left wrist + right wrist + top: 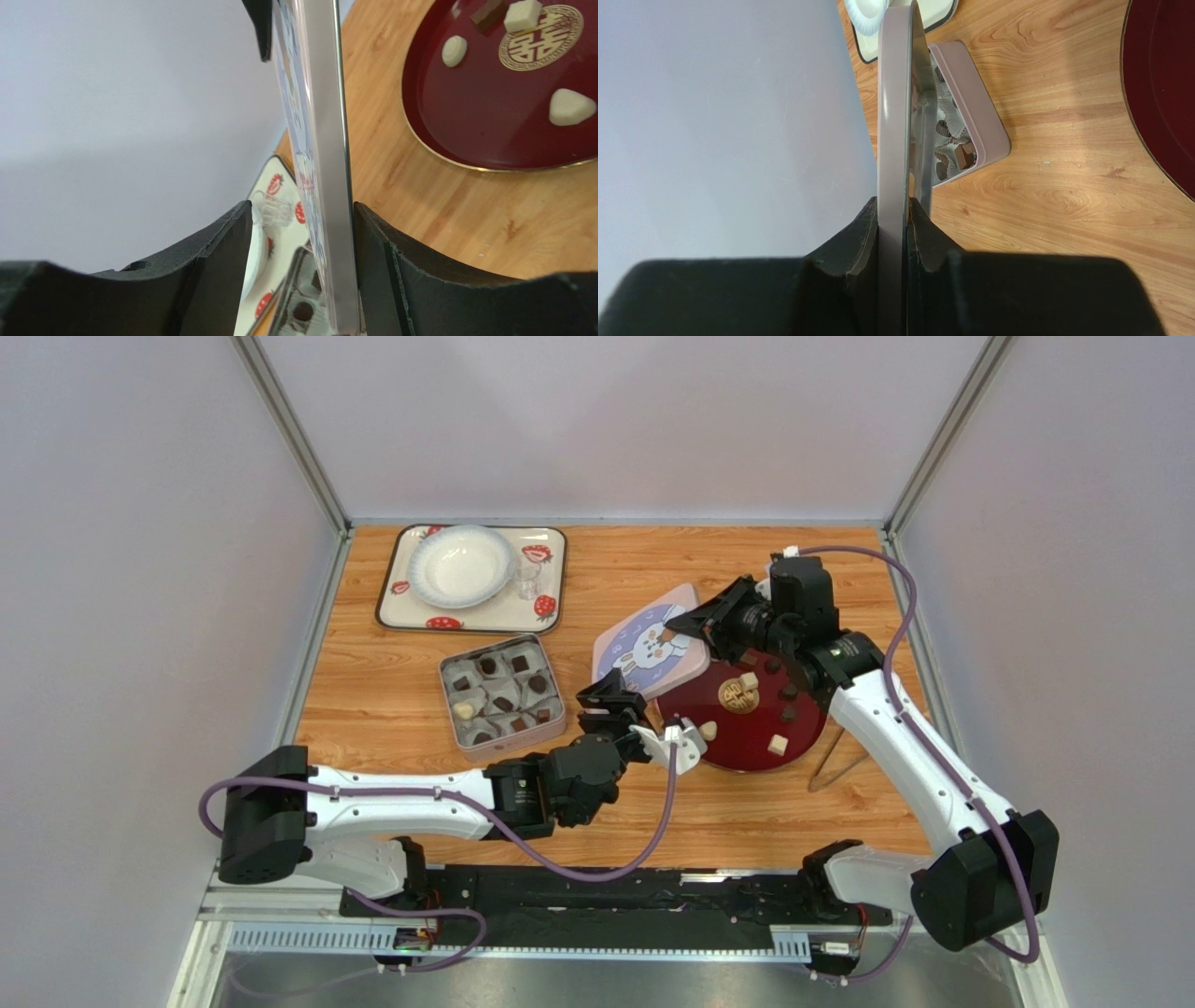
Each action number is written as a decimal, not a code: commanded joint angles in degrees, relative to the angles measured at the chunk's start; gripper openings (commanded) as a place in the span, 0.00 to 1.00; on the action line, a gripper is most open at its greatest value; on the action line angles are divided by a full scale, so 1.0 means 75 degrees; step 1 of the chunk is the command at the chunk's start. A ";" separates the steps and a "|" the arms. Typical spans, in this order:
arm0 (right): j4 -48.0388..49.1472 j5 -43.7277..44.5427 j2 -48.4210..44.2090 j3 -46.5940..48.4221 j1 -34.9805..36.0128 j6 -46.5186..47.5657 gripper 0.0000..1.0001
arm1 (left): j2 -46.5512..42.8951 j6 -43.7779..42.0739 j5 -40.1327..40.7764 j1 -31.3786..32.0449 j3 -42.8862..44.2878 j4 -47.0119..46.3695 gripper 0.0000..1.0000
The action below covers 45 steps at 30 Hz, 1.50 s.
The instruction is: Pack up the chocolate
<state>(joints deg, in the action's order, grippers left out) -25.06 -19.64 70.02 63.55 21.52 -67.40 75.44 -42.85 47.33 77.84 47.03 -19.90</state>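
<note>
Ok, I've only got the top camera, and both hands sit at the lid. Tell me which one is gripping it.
Observer: Right wrist view: the right hand is clamped on the lid, closed tight against both of its faces.
Operator: Now report the other one.
Observer: Left wrist view: the left hand is open. The lid stands on edge between its jaws, with a clear gap on one side.

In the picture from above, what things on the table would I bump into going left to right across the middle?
chocolate tin → tin lid → red plate
</note>
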 commanded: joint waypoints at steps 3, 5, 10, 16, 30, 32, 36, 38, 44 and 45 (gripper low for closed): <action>0.0914 0.0005 -0.0301 -0.0153 -0.0174 0.0442 0.00 | -0.0120 0.2251 -0.0098 0.0109 0.0432 0.1689 0.64; 0.1021 0.0040 -0.0336 -0.0200 -0.0290 0.0747 0.00 | -0.0214 0.2723 -0.0333 0.0121 0.0573 0.2321 0.64; 0.1349 -0.0006 -0.0418 -0.0270 -0.0665 0.1181 0.00 | -0.0472 0.3872 -0.0721 0.0121 0.0586 0.3180 0.65; 0.1407 -0.0123 -0.0383 -0.0200 -0.0783 0.1626 0.00 | -0.0905 0.4763 -0.0534 0.0086 0.0398 0.3532 0.68; 0.2976 -0.1026 -0.0628 -0.1406 -0.0631 0.1404 0.00 | -0.3845 0.9684 -0.3004 -0.4048 -0.0679 0.4973 0.82; 0.3281 -0.1061 -0.0641 -0.1640 -0.0468 0.1404 0.00 | -0.4069 1.0280 -0.3135 -0.4924 -0.0913 0.5358 0.85; 0.3540 -0.1096 -0.0629 -0.1840 -0.0279 0.1568 0.00 | -0.4281 1.0928 -0.3030 -0.6193 -0.1160 0.5946 0.91; 0.3715 -0.1108 -0.0641 -0.2003 -0.0221 0.1580 0.00 | -0.4153 1.1161 -0.3099 -0.7022 -0.1300 0.6051 0.91; 0.4150 -0.1248 -0.0699 -0.2262 -0.0069 0.1673 0.00 | -0.3312 1.1245 -0.3825 -0.8805 -0.1711 0.4815 0.90; 0.4150 -0.1272 -0.0688 -0.2251 -0.0057 0.1743 0.00 | -0.3100 1.1187 -0.4024 -0.8971 -0.1711 0.4578 0.90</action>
<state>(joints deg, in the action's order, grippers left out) -0.34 -27.64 66.70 46.61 20.25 -56.03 47.92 39.07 22.55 15.42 35.14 21.89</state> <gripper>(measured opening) 0.157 0.905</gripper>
